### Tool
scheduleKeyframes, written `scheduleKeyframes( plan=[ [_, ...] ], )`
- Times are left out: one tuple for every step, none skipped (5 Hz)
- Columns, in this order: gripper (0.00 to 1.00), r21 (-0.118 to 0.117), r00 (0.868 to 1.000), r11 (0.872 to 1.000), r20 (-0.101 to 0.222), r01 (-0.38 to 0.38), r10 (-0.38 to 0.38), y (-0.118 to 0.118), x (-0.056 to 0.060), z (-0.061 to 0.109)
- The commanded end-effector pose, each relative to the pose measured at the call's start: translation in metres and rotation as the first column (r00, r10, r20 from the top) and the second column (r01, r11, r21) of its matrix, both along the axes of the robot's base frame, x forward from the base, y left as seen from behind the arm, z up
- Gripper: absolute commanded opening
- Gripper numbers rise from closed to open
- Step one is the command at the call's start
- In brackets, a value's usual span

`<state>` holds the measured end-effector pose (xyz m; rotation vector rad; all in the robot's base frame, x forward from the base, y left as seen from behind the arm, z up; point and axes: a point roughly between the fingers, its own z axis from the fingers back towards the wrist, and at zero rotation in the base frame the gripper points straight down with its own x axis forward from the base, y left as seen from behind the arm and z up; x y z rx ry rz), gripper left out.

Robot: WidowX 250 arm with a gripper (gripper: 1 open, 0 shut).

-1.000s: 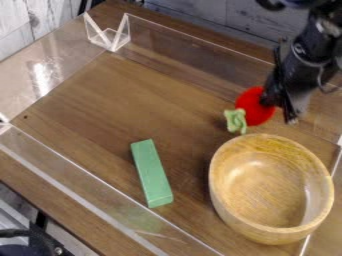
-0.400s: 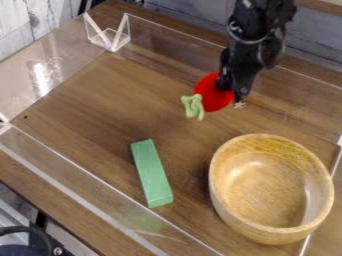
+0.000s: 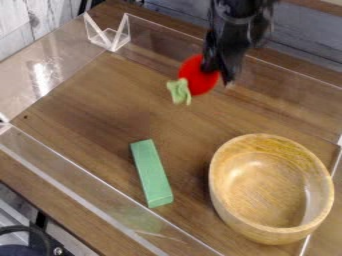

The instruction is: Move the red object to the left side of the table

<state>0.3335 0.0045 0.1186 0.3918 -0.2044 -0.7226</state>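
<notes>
The black pincer (image 3: 214, 72) is clamped narrowly on the small rounded bright-red toy fruit with a light-green leaf end (image 3: 197, 75), and compared with a second ago the pair has travelled a good way leftward across the picture: then the fruit hung just above the far rim of the round light-wood bowl (image 3: 271, 187) near the right edge, and now it sits near the middle of the dark brown wood-grain counter (image 3: 94, 100), well apart from the bowl and up toward the far clear acrylic wall (image 3: 160, 38). The fruit also appears lifted off the surface, with its green leaf trailing out to the lower left, though how high it hangs cannot be judged from this single view. The flat green rectangular block (image 3: 151, 172) lies where it lay before, near the front wall and untouched, and the bowl has not shifted either. For the task this reads as the carry being well under way but not finished: the fruit has left the right side, yet the open stretch of counter on the left remains ahead of it, and it has not yet been set down. No brand, label or readable writing shows on the fruit, block, bowl, walls or arm.
</notes>
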Motion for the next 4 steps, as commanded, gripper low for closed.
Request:
scheduleKeyframes(
  plan=[
    [0.00,-0.006,0.996,1.000,0.085,-0.010,0.011,0.010,0.011,0.033],
    [0.00,-0.019,0.995,1.000,0.098,0.007,-0.005,0.015,0.014,0.042],
    [0.00,-0.030,0.993,0.999,0.114,-0.024,0.027,0.005,0.018,0.055],
    [0.00,-0.049,0.991,0.997,0.120,-0.052,0.058,0.003,0.020,0.063]
  ],
)
